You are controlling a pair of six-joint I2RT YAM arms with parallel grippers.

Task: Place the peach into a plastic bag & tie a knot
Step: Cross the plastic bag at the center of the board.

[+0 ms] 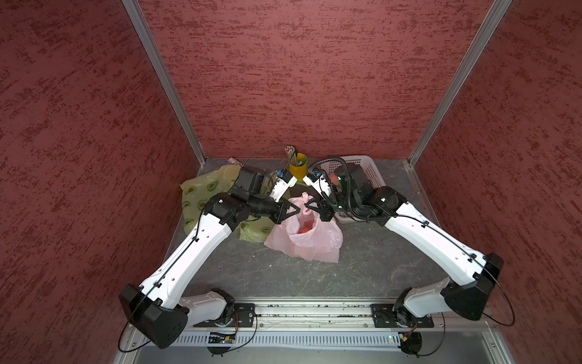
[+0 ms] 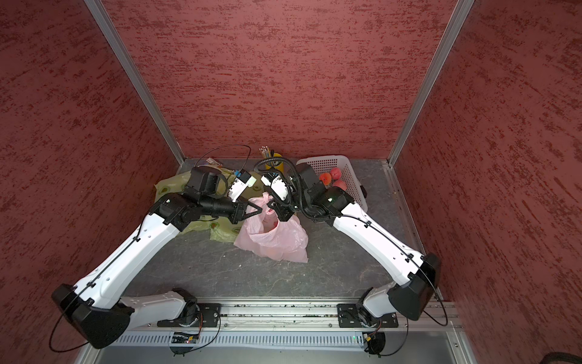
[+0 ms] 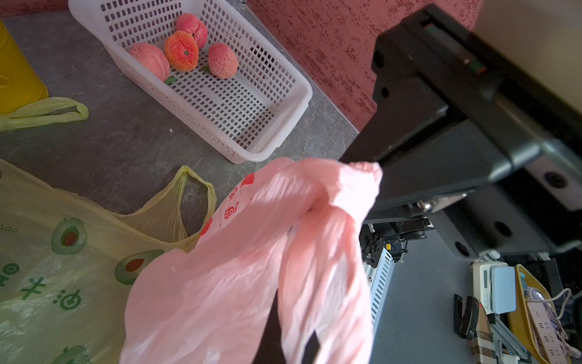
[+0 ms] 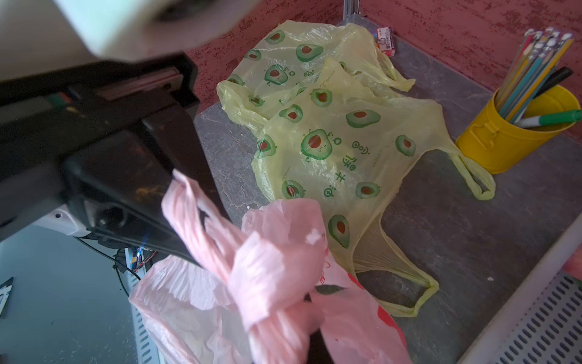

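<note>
As the crinkly, translucent pink bag (image 1: 304, 241) bulged upright, left gripper (image 1: 299, 209) and right gripper (image 1: 311, 206) pinched its twisted handles tight; a perforated white basket (image 1: 376, 176) sat at its one o'clock.

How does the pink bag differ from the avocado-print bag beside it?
The pink bag bulges upright with a peach inside; the avocado-print bag lies flat. The pink bag's handles are pinched by the left gripper and right gripper; the avocado-print bag's lie loose. Both are thin handled plastic.
</note>
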